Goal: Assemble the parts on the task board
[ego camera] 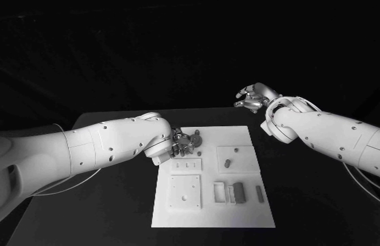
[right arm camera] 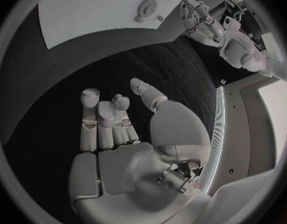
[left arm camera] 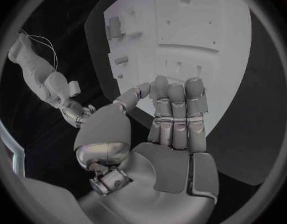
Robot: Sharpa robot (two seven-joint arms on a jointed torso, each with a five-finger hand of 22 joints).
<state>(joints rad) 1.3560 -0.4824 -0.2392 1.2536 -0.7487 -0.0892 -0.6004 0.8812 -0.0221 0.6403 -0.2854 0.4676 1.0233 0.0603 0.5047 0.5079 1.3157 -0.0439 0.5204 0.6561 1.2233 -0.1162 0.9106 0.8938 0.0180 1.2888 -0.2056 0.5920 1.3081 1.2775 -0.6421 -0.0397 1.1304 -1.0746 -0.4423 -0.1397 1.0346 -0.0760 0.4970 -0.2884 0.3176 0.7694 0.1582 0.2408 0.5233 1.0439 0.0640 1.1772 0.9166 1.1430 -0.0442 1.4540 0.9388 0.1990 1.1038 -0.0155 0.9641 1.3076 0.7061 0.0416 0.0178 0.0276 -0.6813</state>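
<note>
White plate, black table: the task board [ego camera: 241, 213] lies in the middle of the table [ego camera: 118, 224], with the small parts [ego camera: 238, 191] resting in its recesses and on its face. Going from left to right, the left hand [ego camera: 183, 143] hangs over the board's far left corner, low above the surface; the left wrist view shows its fingers [left arm camera: 177, 114] curled, side by side, with the thumb set off to one side, which reads as a hand closed on a piece rather than one poised to reach down. Just right of it, a short dark part [ego camera: 227, 162] lies on the upper right panel, and more pieces, among them a long dark bar [ego camera: 260, 193], sit lower on the board's right side, so assembly looks barely begun. Farthest right, the right hand [ego camera: 253, 99] is raised beyond the board's far right corner, clear of the plate. Its fingers [right arm camera: 109, 122] are extended and hold nothing, likely parked to keep the workspace free.
</note>
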